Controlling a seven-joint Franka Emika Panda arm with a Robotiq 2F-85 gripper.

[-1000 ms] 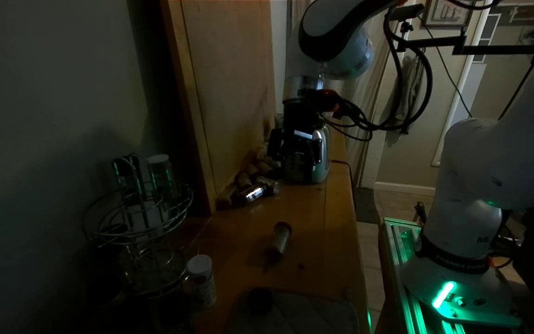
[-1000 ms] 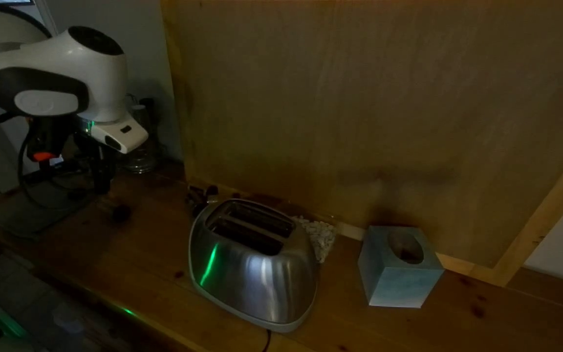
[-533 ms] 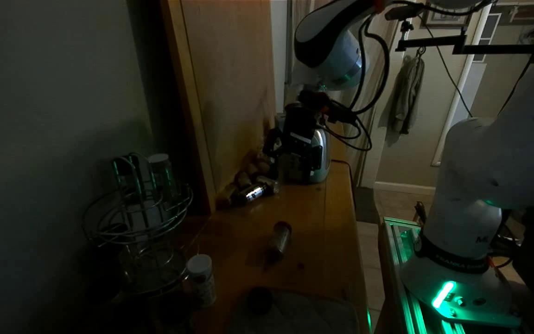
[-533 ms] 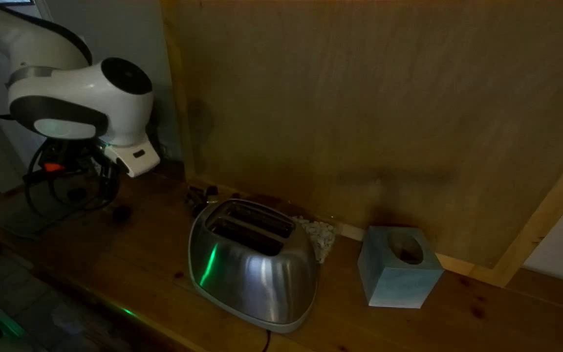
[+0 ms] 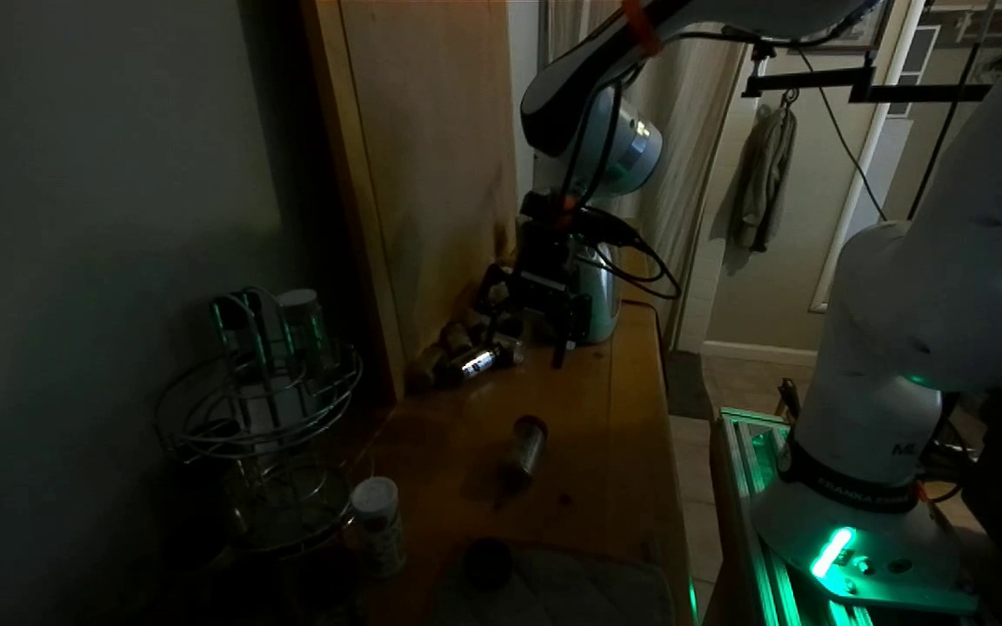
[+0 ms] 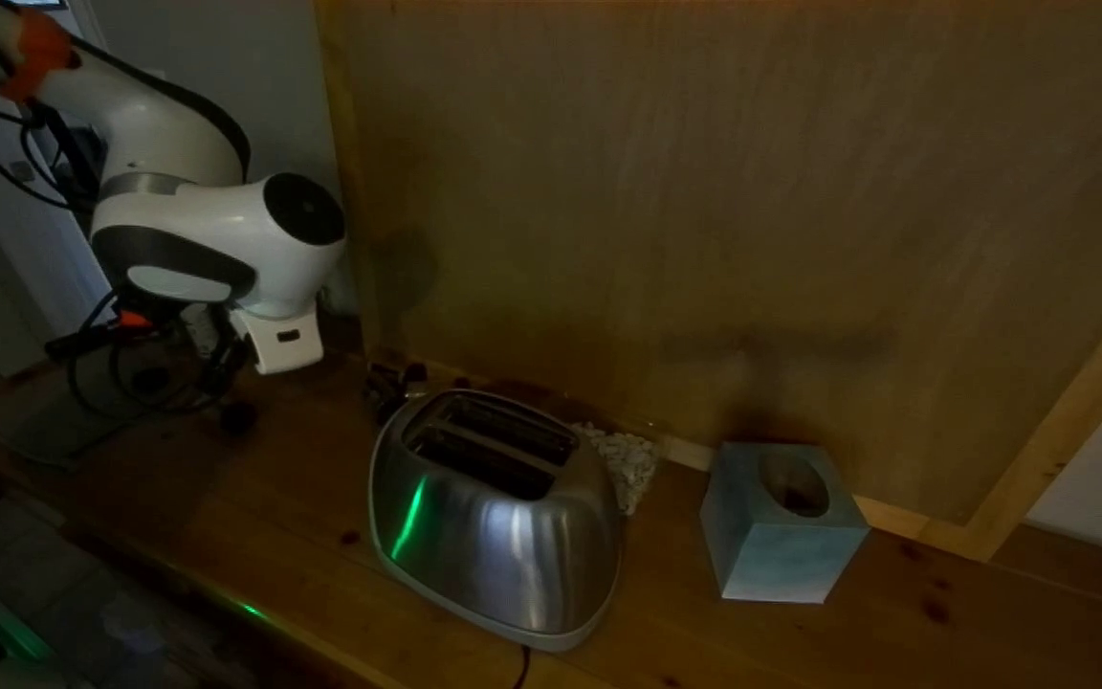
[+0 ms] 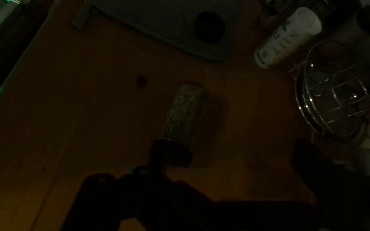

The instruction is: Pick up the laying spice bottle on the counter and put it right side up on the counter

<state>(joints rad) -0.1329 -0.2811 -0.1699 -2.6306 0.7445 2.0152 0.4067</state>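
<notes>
Dim light fills the room, with a plain wall [image 5: 101, 174] sunk in shadow and a curtain [image 5: 684, 148] and a grey hanging garment [image 5: 764, 178] showing paler at the far end. Planks of knotted wood make up the counter [image 5: 610, 452], a tall wooden panel [image 6: 704, 211] rising along its back and a tiled floor [image 5: 749, 376] showing past its front edge. Beside it stands the white arm [image 5: 871, 348], a strip of green light [image 5: 832, 552] glowing near its foot. In an exterior view a silver toaster [image 6: 503, 545] sits on the counter near a pale blue tissue box [image 6: 781, 550], the two apart. Toward the other end come a wire rack [image 5: 275, 437] with jars [image 5: 303, 326], a white container [image 5: 377, 526] upright just beside it, and a grey mat [image 5: 588, 591] with a dark round thing [image 5: 488, 563] on it, too dim to make out. Several bottles [image 5: 477, 361] lie in a cluster by the foot of the panel. On the wood between that cluster and the mat, the spice bottle [image 7: 185, 112], speckled inside, lies on its side, its dark cap [image 7: 173, 152] toward the gripper [image 5: 524, 348]. Above the counter, the gripper hangs with its fingers [image 7: 315, 166] spread wide and nothing held between them. One finger overlaps the cap in the wrist view, yet an exterior view shows gripper and bottle apart
</notes>
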